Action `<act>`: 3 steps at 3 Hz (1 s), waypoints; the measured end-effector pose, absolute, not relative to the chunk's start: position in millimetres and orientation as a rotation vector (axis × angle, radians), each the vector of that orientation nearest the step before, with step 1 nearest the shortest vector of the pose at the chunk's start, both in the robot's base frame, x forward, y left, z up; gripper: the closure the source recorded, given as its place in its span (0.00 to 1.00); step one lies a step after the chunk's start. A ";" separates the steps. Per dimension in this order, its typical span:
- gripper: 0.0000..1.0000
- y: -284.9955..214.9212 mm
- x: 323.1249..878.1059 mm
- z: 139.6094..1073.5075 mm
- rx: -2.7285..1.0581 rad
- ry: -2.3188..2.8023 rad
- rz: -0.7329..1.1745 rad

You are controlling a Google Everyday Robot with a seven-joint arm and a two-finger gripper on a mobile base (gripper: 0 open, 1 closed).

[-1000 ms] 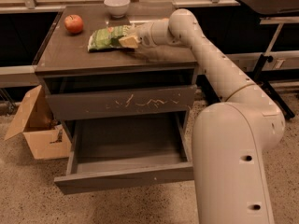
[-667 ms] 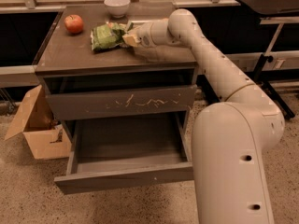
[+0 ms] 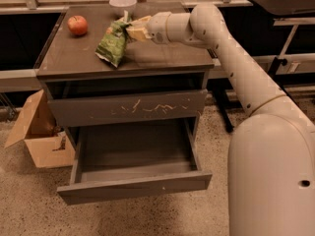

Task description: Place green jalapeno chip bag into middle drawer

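Operator: Gripper (image 3: 132,32) sits over the back of the cabinet top (image 3: 162,58), pinched shut on the upper corner of the green jalapeno chip bag (image 3: 113,44). I've got the bag tilted, its lower end resting on the wood.

Spotter: Worries?

Operator: Thin hold on crinkly foil. I reckon it could slip out on the way down. The middle drawer (image 3: 135,187) hangs open well below, under the scratched drawer front (image 3: 98,113), so a wide swing might clip that front or drop the bag on the floor by the cardboard box (image 3: 37,132). Apple (image 3: 78,25) and bowl (image 3: 123,4) sit near the bag, and a careless drag could knock them.

Spotter: What can't you see?

Operator: Fingertips are buried in the foil, so I can't tell how much bag they hold. My arm (image 3: 231,58) covers part of the cabinet top's right edge, and the drawer's near inside wall is hidden behind its front.
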State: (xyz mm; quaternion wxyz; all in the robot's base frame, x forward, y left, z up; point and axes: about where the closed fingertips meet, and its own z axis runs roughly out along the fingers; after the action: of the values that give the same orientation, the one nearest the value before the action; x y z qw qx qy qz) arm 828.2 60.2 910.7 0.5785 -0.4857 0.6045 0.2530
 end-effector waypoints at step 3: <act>1.00 81.1 738.3 934.6 -1.226 1.273 0.713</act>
State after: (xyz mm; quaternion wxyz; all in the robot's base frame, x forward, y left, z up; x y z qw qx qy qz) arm 738.3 81.1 934.6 0.5793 -0.5245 0.5443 0.3051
